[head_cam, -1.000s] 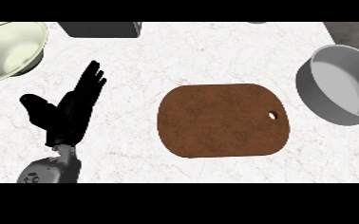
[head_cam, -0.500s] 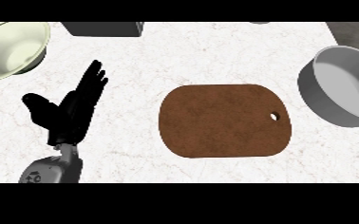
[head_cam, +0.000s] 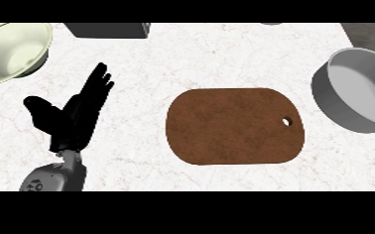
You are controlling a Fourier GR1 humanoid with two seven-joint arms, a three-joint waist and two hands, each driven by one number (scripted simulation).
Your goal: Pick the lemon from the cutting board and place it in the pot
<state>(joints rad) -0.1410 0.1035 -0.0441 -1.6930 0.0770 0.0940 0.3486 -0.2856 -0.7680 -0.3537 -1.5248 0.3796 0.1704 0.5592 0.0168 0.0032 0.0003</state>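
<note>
On the white marbled counter, a brown cutting board is seen lying bare, with no lemon visible anywhere in the head view.

The left hand is shown at the view's left, open with fingers straight and pointing up, well apart from the board. The grey pot is cut by the right edge, just beside the board's end with the hole. A pale green bowl and a dark grey box are placed along the top.
</note>
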